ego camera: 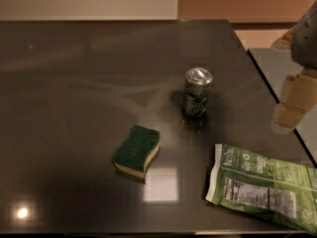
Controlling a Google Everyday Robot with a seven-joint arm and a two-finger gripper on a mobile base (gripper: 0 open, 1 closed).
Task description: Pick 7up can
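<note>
Well apart from the claw point(291, 107), which is open, stands the shiny-topped silvery-green 7up can point(198, 93).

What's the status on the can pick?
Gripper at right edge, apart from can. Can upright, untouched. Sponge and bag lie nearer the camera, not in the path.

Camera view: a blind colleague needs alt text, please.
A 7up can stands upright on a dark table, the gripper apart at the picture's right edge. Nearer the camera lie a green sponge and a snack bag.
</note>
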